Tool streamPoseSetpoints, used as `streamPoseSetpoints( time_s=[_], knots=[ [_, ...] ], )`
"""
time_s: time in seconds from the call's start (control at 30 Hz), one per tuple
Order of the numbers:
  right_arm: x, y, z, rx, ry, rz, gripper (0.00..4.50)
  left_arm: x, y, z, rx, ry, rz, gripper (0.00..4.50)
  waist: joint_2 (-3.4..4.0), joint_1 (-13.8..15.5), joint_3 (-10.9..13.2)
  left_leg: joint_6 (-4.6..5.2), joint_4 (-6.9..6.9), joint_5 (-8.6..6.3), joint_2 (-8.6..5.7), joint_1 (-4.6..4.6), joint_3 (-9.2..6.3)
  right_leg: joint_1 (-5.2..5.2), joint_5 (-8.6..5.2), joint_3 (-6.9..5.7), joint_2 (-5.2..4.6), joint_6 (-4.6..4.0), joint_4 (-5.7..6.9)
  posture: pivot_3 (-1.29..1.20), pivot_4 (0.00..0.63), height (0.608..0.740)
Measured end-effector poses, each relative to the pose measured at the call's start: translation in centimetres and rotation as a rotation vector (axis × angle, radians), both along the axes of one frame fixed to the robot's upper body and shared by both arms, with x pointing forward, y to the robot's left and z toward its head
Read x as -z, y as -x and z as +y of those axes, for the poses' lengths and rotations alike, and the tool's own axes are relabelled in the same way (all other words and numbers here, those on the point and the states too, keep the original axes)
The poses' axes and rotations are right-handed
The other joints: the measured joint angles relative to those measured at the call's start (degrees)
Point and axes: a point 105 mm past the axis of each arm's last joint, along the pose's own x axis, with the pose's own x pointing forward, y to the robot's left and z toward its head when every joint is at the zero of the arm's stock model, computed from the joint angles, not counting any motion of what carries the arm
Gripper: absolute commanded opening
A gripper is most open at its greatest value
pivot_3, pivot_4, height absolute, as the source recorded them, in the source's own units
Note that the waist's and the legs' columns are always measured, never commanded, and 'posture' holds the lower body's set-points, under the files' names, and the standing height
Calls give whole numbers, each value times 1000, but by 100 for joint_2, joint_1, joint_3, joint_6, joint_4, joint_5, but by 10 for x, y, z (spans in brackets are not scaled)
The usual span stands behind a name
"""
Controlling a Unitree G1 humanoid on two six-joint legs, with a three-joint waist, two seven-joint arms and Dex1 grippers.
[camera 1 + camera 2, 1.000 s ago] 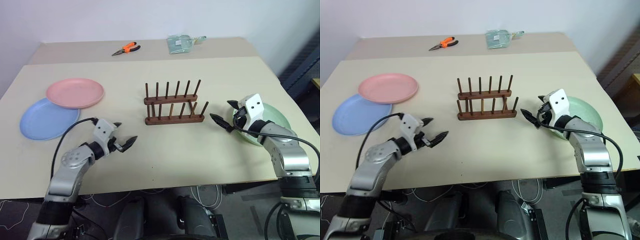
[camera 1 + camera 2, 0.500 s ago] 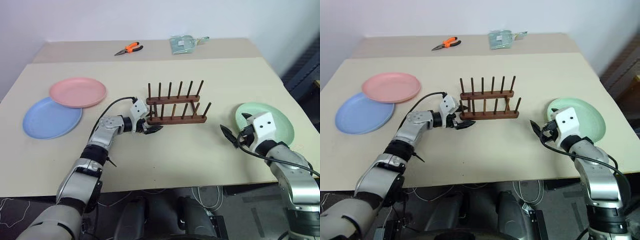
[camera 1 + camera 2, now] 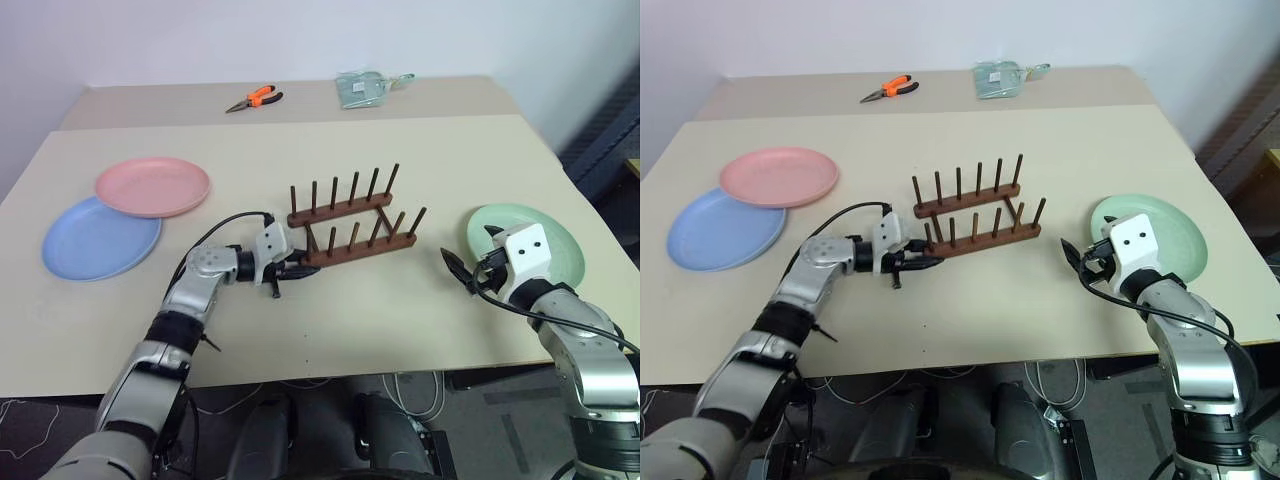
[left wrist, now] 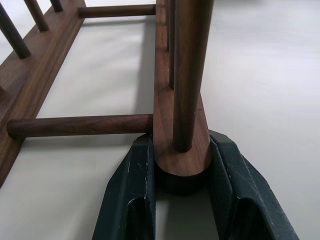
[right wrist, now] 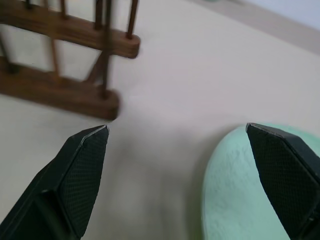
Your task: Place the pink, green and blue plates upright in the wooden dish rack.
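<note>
left gripper point(image 4: 181, 172) jaws pinching end of dark brown wooden dish rack point(image 3: 350, 228), now skewed; right gripper point(image 5: 180, 170) jaws spread beside pale green round plate point(image 3: 553, 238) on beige worktop point(image 3: 400, 300).

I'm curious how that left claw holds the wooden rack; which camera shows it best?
The left wrist view: the left gripper has a finger on each side of the wooden dish rack bar's rounded end. The head views show that grip small; the right wrist view shows the rack's other end.
</note>
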Motion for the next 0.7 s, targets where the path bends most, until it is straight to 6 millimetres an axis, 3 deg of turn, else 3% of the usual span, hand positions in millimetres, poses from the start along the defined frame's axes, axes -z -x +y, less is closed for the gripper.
streamPoseSetpoints(
  time_s=[0.1, 0.2, 0.27, 0.3, 0.4, 0.53, 0.6, 0.7],
  knots=[
    [3, -2, -5, 9, 9, 6, 4500, 2, 16, 7, 38, -39, 25, 2751, 0, 18, 0, 0, 3, 0, 0, 0, 0, 0, -2, 0, -1, -4, 0, 0, 150, 738],
    [5, -2, -9, 11, 27, 16, 4500, 0, 13, 13, -13, -48, 9, 4211, 0, 37, 0, 0, 6, 0, -1, 0, 0, 1, -2, 0, -2, -5, 0, 0, 150, 738],
    [5, -2, -11, 5, 48, 23, 4500, 0, 11, 17, -53, -48, 4, 4211, 0, 23, 0, 0, 5, 0, -1, 1, 0, 1, -2, 0, -1, -4, 0, 0, 150, 738],
    [4, -1, -13, 0, 52, 25, 4246, 1, 12, 18, -64, -50, 5, 4244, 0, 15, 0, 0, 3, 0, 0, 3, 1, 1, -2, 0, -1, -3, 1, 0, 150, 738],
    [10, 9, -13, -55, 62, 75, 3177, 4, 21, 32, -120, -52, 40, 3230, 1, -23, -1, 0, -3, 0, 8, 9, 1, 2, -2, 2, 6, -3, 3, 0, 150, 738],
    [28, 33, 1, -189, 65, 195, 1014, 6, 48, 58, -188, -51, 134, 1140, 7, -127, -5, -1, -16, -1, 30, 37, 8, 16, -8, 9, 19, -14, 4, 0, 150, 738],
    [36, 42, 23, -292, 47, 247, 0, 8, 61, 53, -184, -27, 203, 86, 16, -108, -11, -2, -13, -2, 35, 40, 8, 19, -21, 8, 20, -36, 5, 0, 150, 738],
    [42, 47, 51, -398, 52, 272, 0, 11, 70, 33, -163, 8, 260, 34, 20, -50, -15, -4, -8, -3, 31, 39, 8, 28, -26, 2, 16, -30, -4, 0, 150, 738]
  ],
)
